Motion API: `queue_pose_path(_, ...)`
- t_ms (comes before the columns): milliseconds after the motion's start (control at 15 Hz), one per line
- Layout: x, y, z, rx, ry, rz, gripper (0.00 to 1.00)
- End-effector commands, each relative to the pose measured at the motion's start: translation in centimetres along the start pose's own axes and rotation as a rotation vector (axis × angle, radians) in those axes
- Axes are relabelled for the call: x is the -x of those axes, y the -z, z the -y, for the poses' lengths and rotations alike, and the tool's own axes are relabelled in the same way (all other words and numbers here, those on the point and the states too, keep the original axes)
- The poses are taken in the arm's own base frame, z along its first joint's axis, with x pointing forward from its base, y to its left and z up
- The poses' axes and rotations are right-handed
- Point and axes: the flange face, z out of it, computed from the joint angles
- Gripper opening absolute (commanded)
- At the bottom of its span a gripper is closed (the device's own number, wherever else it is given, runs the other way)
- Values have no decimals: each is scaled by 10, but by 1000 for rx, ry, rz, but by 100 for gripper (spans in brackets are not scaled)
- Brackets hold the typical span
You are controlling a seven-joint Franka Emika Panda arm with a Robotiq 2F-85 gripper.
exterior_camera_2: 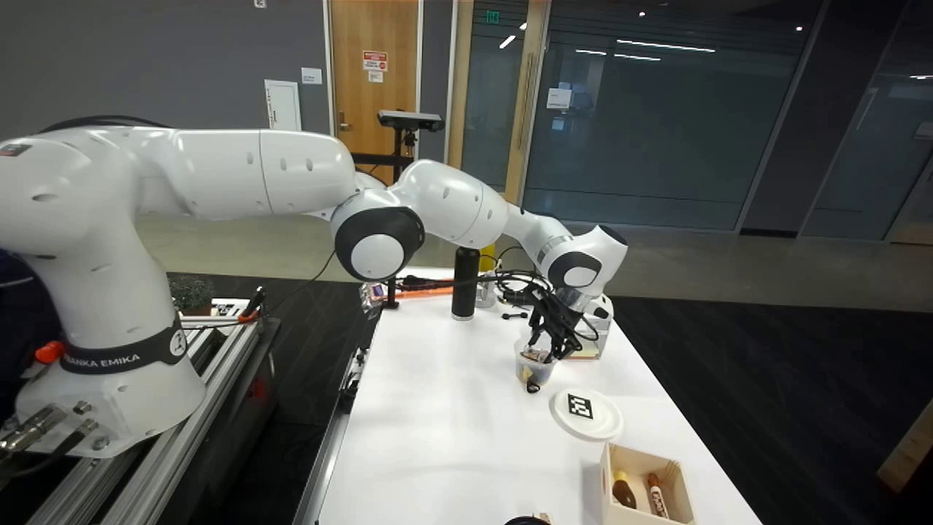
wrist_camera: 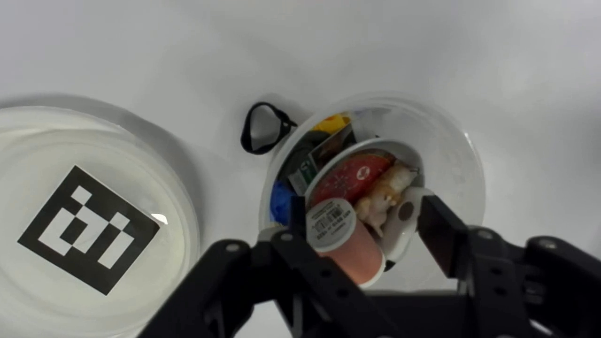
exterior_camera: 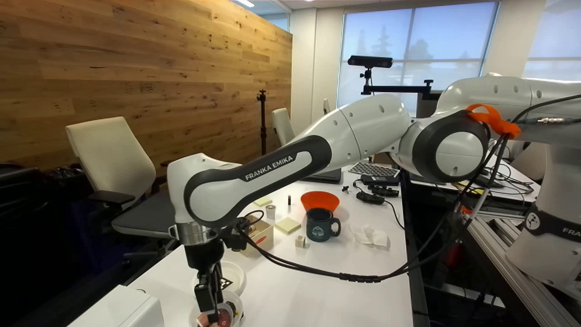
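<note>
My gripper (wrist_camera: 361, 223) is open, pointing down over a clear tub (wrist_camera: 453, 155) of small items. The tub shows in both exterior views (exterior_camera: 236, 300) (exterior_camera_2: 534, 372). Between the fingers lies a pink spool (wrist_camera: 354, 253) with a white barcode end, close to the left finger. Beside it are a small tan and white animal figure (wrist_camera: 382, 199), a red round piece (wrist_camera: 352, 176) and a white rounded object (wrist_camera: 401, 223) near the right finger. These sit in or on a white inner cup (wrist_camera: 415, 155). A blue item (wrist_camera: 281, 202) lies outside that cup. Whether the fingers touch anything, I cannot tell.
A white lid or plate (wrist_camera: 181, 234) with a black marker and a black loop (wrist_camera: 246, 134) lie beside the tub. A wooden box (exterior_camera_2: 609, 488), a dark mug (exterior_camera: 318, 229), an orange bowl (exterior_camera: 320, 200), a white box (exterior_camera: 125, 309) and a black bottle (exterior_camera_2: 464, 284) stand about.
</note>
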Motion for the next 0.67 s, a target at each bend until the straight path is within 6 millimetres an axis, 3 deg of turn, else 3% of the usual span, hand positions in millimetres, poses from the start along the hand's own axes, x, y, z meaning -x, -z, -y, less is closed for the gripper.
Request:
queue_pose_path(0,0,-10,12,-37,45,4,63)
queue_pose_path(400,-3,-27,54,-51,141,24,59)
queue_pose_path(600,-4,-27,62,-45,151,25,56)
